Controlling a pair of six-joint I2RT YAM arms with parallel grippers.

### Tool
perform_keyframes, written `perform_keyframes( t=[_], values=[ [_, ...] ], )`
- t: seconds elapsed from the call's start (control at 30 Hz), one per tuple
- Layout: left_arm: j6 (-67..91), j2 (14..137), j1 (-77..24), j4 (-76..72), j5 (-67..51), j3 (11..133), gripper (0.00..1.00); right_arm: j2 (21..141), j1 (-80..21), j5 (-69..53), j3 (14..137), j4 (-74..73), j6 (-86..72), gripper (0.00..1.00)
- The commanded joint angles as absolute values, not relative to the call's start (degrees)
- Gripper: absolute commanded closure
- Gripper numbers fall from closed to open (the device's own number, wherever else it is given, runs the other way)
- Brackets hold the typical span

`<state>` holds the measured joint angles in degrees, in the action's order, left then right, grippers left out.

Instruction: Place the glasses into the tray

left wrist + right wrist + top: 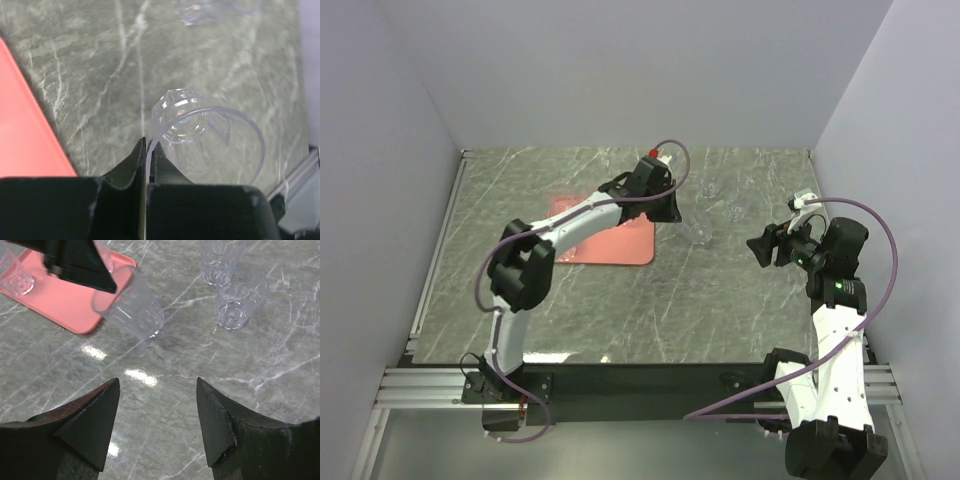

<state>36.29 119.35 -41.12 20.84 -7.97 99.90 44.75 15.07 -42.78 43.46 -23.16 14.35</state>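
Note:
My left gripper [148,145] is shut on the rim of a clear glass [200,135] and holds it tilted just right of the salmon-pink tray [25,125]. In the right wrist view the held glass [132,305] leans with its base low over the table beside the tray's corner [55,295]. A glass [15,275] stands on the tray, and another [102,252] is partly hidden behind the left gripper [80,262]. Two glasses [220,260] [240,300] stand on the table. My right gripper [157,385] is open and empty, well short of them.
From above, the tray [610,240] lies mid-table under the left arm, with the held glass [700,234] and loose glasses [712,187] [735,212] to its right. The right gripper [758,245] hovers right of them. White walls enclose the marble table.

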Motion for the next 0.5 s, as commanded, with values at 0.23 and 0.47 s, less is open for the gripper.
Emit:
perform_keyframes(
  t=[0.23,0.47],
  values=[
    [22.7,101.1,-41.3,14.3,-10.8,85.6,1.0,44.1,15.8,-43.7,42.6,-20.7,13.8,0.31],
    [16.4,90.3,-41.3,14.3,-3.0,75.2,1.0,44.0,16.0,-43.8,42.5,-20.7,14.1,0.31]
  ],
)
